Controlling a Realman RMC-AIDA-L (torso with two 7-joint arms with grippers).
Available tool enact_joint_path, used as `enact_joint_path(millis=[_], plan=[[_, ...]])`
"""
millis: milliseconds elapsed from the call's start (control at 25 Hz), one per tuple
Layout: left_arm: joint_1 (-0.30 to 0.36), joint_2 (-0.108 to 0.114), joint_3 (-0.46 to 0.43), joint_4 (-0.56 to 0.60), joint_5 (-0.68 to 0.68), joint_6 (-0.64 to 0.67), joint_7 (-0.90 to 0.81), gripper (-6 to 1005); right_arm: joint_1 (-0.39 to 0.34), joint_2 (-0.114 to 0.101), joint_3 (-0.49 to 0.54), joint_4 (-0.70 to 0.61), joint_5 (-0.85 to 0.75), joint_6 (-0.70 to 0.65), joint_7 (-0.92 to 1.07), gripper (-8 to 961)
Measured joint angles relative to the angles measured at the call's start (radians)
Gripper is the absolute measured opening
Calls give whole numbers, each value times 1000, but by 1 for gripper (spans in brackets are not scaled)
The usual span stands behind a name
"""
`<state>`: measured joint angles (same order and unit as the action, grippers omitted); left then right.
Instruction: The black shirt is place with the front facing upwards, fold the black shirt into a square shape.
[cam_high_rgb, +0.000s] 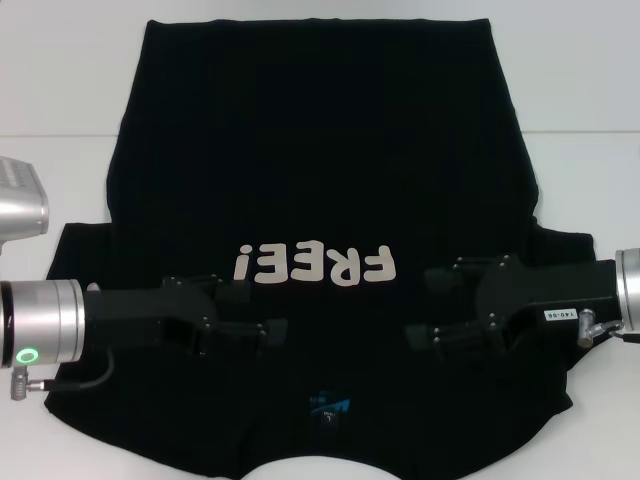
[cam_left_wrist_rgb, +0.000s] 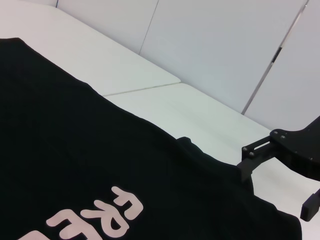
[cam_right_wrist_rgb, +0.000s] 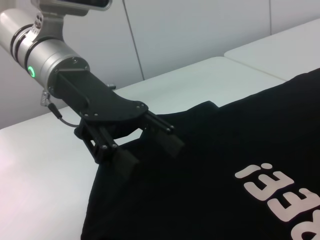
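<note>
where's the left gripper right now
In the head view the left gripper is low on the left, open over the black shirt, just below the "FREE!" letters, facing the right gripper.

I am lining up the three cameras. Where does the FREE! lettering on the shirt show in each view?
Head view: FREE! lettering at centre, upside down, between both grippers.
Left wrist view: only part of it, at the bottom edge.
Right wrist view: at the lower right corner.
Shared landmark: the black shirt.
</note>
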<state>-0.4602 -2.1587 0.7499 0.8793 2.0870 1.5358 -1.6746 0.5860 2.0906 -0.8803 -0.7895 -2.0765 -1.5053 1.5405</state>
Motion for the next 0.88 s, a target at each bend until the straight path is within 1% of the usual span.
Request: enact_joint_path(millis=[480, 560, 640, 720, 760, 840, 880], plan=[[0, 0, -3, 7, 1, 0, -6, 919, -5, 0, -29, -29, -1, -1, -4, 928], [0, 1, -20, 7, -5, -2, -13, 919, -6, 0, -23, -29, 0, 5, 13, 928], [2, 1, -73, 7, -19, -8, -33, 919, -7, 0, 0, -28, 5, 23, 60, 928], [4, 1, -164, 7, -29, -10, -84, 919, -6, 0, 44, -24, 8, 59, 140, 928], [6, 7, -227, 8, -32, -8, -128, 919, -6, -1, 65, -21, 8, 75, 179, 928], [13, 22, -293, 8, -33, -1, -220, 920, -5, -4, 109, -19, 9, 104, 272, 928], [24, 39, -321, 8, -32, 4, -300, 920, -5, -5, 126, -19, 9, 115, 321, 928]])
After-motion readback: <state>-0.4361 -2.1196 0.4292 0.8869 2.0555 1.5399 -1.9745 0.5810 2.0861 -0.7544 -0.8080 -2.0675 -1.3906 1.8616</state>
